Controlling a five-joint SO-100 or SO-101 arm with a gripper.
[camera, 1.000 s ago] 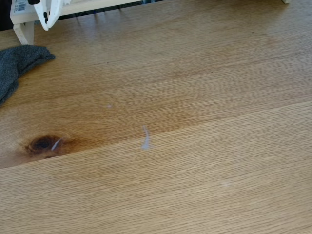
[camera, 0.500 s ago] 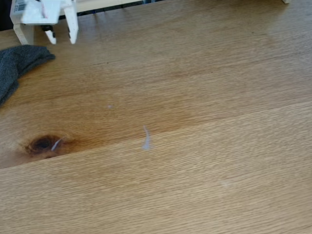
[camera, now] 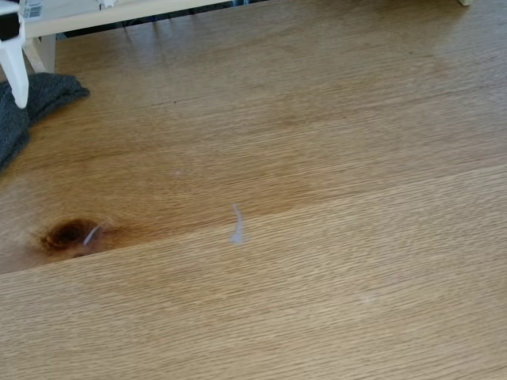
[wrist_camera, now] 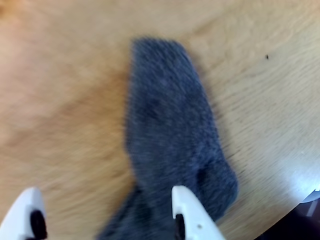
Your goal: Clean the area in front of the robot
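Wide honey-brown tabletop (camera: 333,158) across the fixed view, with fine straight grain, a seam between two boards running from lower left to upper right, and one dark brown knot (camera: 70,234) at the left. A small pale streak (camera: 237,224) on the seam, near the middle, well apart from the knot. At the far left edge of the fixed view, a dark grey fuzzy cloth (camera: 32,99) lying flat on the wood. Above it, one pointed white finger (camera: 16,75) of the arm, tip over the cloth; cannot tell from here if touching. Behind, along the top edge, a pale wooden frame (camera: 119,9) with a barcode sticker (camera: 32,9).

In the wrist view, the same cloth (wrist_camera: 170,135) long and somewhat blurred, stretching from the upper middle down to the bottom edge. Gripper (wrist_camera: 107,212) spread wide, empty: left fingertip over bare wood, right fingertip in front of the lower part of the cloth. Nothing pinched between the jaws. A tiny dark speck (wrist_camera: 267,57) on the wood at the upper right, apart from the cloth
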